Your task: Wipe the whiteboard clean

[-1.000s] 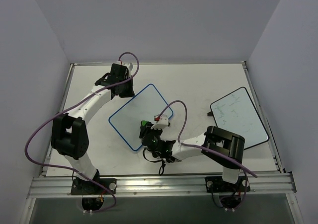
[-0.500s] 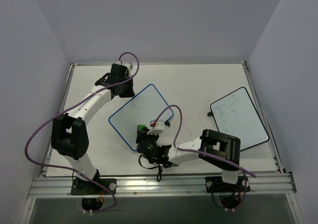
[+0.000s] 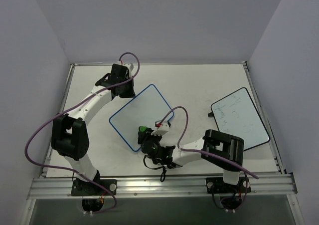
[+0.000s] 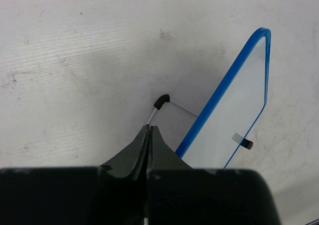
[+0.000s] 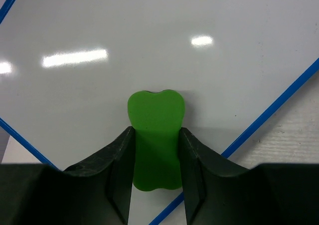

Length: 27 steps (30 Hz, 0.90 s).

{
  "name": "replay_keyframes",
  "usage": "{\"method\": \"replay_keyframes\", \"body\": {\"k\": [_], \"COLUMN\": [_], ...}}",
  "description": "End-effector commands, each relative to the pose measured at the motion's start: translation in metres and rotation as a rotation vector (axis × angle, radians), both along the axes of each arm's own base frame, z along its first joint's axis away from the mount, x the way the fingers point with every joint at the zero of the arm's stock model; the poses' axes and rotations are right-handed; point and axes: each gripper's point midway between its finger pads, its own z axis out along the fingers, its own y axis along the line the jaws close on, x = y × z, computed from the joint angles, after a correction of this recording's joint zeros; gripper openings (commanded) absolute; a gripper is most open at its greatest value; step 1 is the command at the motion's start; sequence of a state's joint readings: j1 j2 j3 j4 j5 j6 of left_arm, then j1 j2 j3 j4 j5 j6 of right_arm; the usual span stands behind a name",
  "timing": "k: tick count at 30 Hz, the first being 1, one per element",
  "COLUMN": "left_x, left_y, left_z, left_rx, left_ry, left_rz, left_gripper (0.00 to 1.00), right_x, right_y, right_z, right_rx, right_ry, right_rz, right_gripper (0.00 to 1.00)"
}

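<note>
From above, your own wrists hide both pairs of fingers; the right arm (image 3: 199,152) also covers part of the near right edge of the whiteboard (image 3: 142,110). The whiteboard lies on the surface (image 3: 199,80) between the two arms, turned like a diamond, its blue frame showing.

The left wrist view catches only two corners of the whiteboard (image 4: 234,110), the rest cut off at the edge; a thin wire leg (image 4: 161,101) with a black tip runs from the frame to your left fingers (image 4: 142,147), which are pressed together; whether they nip the wire cannot be told.

Only the right wrist view shows your right fingers (image 5: 119,157) clamped on a green eraser (image 5: 156,110), which sits on the whiteboard (image 5: 149,35) just inside its blue edge; the eraser's underside is hidden; glare streaks cross the whiteboard.

Well apart to the right lies a black-framed board (image 3: 239,117); its faint marks are too small to read.
</note>
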<state>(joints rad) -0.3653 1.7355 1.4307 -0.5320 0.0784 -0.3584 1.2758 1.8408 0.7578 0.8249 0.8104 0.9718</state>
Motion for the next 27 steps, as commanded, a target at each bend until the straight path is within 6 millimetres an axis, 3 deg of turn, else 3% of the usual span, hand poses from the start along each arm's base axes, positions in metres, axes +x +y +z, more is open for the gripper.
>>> {"method": "replay_keyframes", "body": {"k": [1, 19, 27], "left_x": [-0.021, -0.022, -0.023], "left_y": [-0.019, -0.017, -0.017], "left_z": [0.008, 0.005, 0.005], "left_rx": [-0.044, -0.032, -0.029], "left_ry": [0.031, 0.038, 0.038], "left_rz": [-0.070, -0.070, -0.071], "left_gripper": [0.02, 0.02, 0.02], "right_x": [-0.001, 0.064, 0.087], "right_y": [-0.050, -0.096, -0.104], "right_z": [-0.078, -0.064, -0.062], "right_rx": [-0.202, -0.206, -0.208], "right_ry": [0.180, 0.169, 0.183], "right_rz": [0.013, -0.156, -0.166], "right_gripper": [0.00, 0.00, 0.00]}}
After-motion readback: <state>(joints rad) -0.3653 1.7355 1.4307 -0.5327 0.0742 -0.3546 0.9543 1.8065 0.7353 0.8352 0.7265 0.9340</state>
